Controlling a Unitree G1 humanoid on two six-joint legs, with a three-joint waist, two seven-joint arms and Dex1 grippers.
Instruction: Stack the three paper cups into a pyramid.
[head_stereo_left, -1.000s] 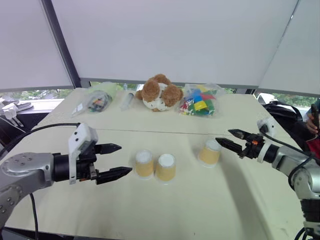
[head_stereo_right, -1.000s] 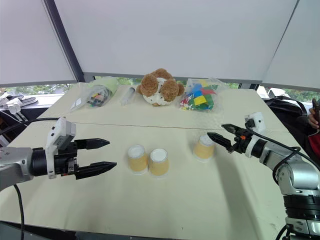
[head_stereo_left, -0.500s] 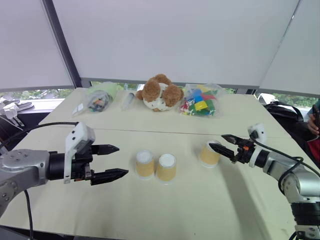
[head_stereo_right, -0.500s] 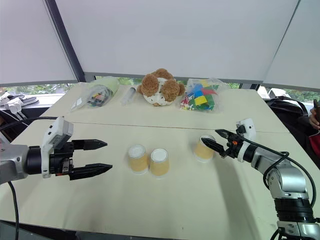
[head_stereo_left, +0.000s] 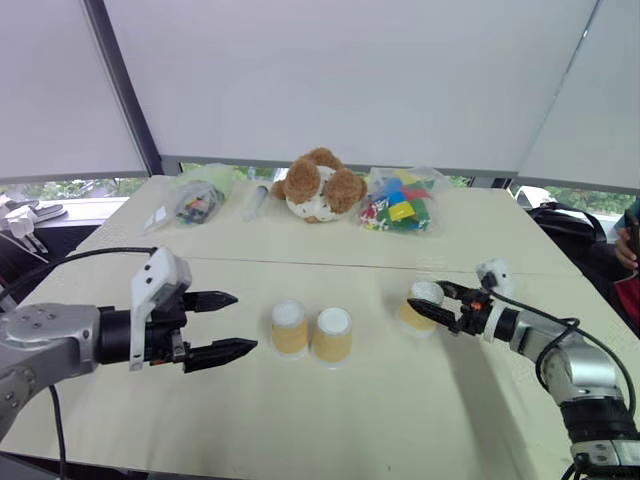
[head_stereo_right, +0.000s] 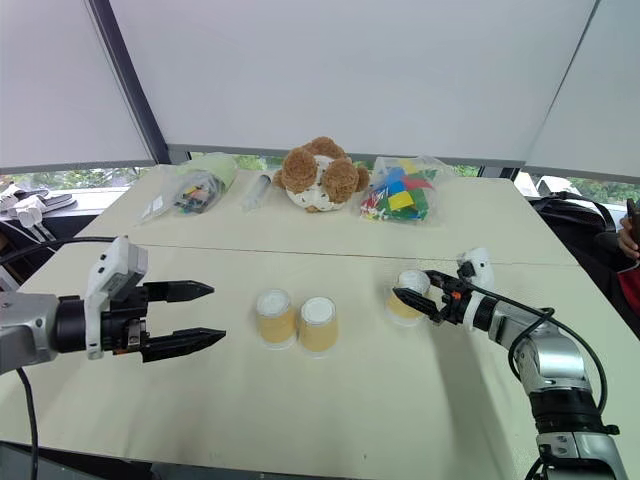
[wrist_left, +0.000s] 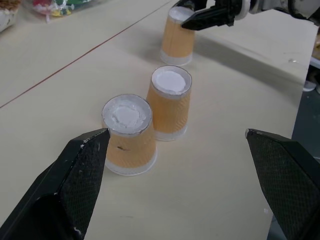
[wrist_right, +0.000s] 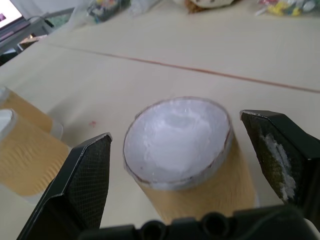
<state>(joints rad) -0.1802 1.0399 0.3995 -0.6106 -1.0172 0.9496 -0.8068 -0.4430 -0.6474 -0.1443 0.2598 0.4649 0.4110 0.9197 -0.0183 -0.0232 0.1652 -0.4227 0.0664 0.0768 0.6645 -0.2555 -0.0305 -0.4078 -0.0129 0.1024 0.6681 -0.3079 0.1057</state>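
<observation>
No text, label, brand, number or sign is showing legibly on anything here; no marking can be made out on any surface.

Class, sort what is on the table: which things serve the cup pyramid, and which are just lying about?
Job: pair of cups, third cup between the open right gripper fingers.
Lying about: teddy bear, bag of blocks, left bag.
</observation>
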